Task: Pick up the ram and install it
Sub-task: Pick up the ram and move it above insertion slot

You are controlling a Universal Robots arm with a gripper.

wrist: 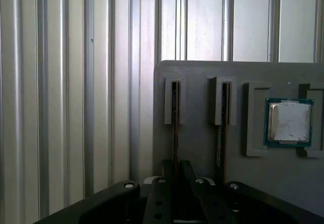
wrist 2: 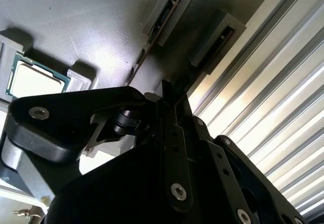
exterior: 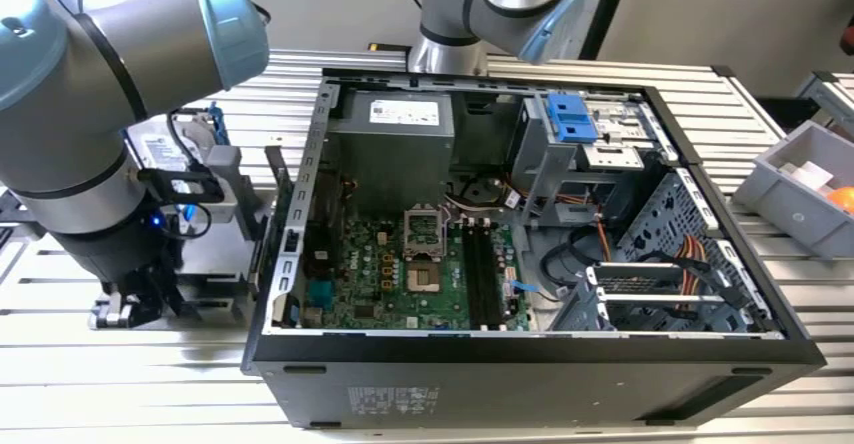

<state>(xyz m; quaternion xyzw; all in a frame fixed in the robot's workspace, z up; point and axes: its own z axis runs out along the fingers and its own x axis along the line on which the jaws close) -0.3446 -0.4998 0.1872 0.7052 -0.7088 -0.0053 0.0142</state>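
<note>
Found the gripper [wrist: 177, 166] down at the gray holder [wrist: 198, 102], lined up with the ram [wrist: 175, 102] standing edge-on in its slot. Could not tell whether clamped or apart. Noted a second stick [wrist: 221, 107] in the next slot, a processor [wrist: 288, 122] beside it, the case [exterior: 534, 384] nearby.

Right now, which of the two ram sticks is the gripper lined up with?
The ram farther from the processor chip, at the holder edge; the gripper sits in line with it. The other stick stands nearer the chip.
</note>
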